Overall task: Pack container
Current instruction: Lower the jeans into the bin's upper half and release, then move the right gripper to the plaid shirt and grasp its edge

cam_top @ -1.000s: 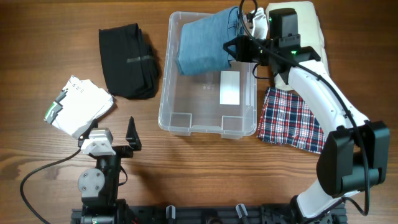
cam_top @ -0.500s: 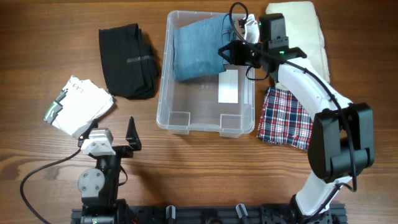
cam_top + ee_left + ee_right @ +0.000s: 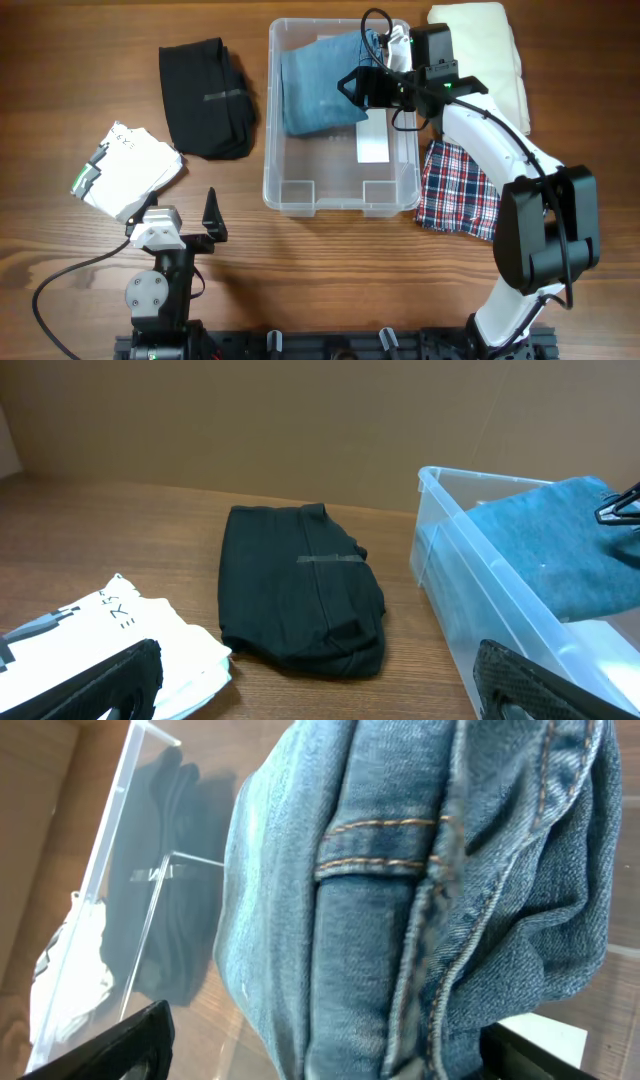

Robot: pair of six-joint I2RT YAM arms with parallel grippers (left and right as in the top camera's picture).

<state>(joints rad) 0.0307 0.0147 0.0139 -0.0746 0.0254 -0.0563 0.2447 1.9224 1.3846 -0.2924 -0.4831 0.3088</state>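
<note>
Overhead, then wrists: blue jeans [image 3: 315,85] in container [image 3: 268,150].
Overhead: found container mid-table, jeans at its far end, right gripper [image 3: 350,90] spread open above them. Left wrist: saw left gripper [image 3: 315,678] released, black garment [image 3: 300,595] ahead. Right wrist: saw jeans between parted fingers [image 3: 130,1040].

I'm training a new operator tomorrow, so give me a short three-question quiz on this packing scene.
1. True or false: the black garment lies on the table, outside the container.
2. Which item is in the container? A) blue jeans B) plaid cloth C) cream cloth
3. Fill in: the ___ arm's gripper reaches over the container.
Key: 1 true; 2 A; 3 right, meaning the right gripper.
</note>
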